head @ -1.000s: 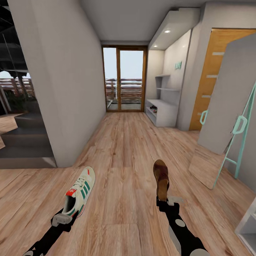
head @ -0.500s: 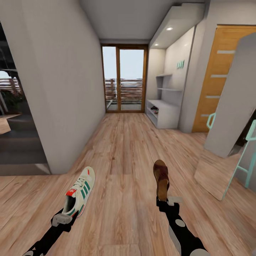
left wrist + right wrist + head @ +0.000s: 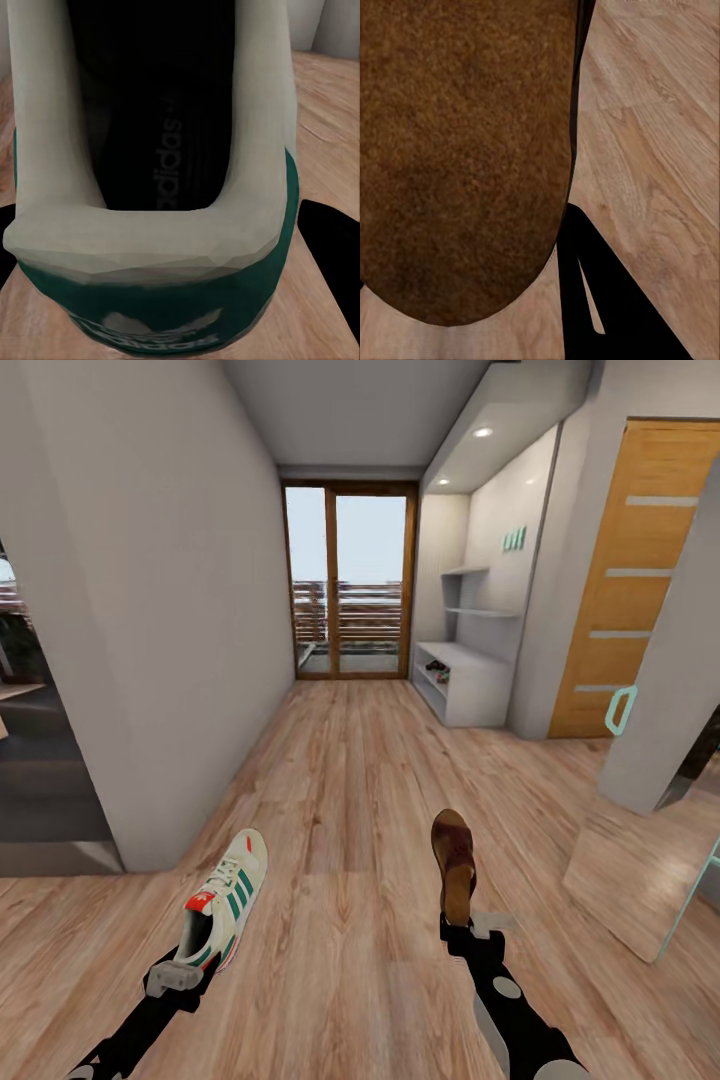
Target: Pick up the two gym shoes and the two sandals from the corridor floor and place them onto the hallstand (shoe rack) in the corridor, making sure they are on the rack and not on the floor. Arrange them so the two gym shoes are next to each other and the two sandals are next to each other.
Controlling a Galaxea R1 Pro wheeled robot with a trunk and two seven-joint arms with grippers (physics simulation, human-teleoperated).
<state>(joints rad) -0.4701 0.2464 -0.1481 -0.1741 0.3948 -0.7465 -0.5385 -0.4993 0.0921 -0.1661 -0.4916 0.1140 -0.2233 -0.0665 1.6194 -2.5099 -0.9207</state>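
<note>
The left end effector (image 3: 185,967) is closed on the heel of a sneaker (image 3: 222,899), which points forward and away from it, held above the floor (image 3: 350,780). In the left wrist view the sneaker's (image 3: 161,150) green heel and dark inside sit right against the camera, with black fingers (image 3: 330,247) at either side. The right end effector (image 3: 466,930) grips the back of a sandal (image 3: 453,860), whose toe likewise points ahead of it. In the right wrist view the sandal's (image 3: 465,150) brown surface is close up, one black finger (image 3: 600,300) beside it. Far ahead of both, on the right side of the corridor, stands the shoe rack (image 3: 465,685) with something small and dark (image 3: 436,675) on a low shelf, too small to identify.
</note>
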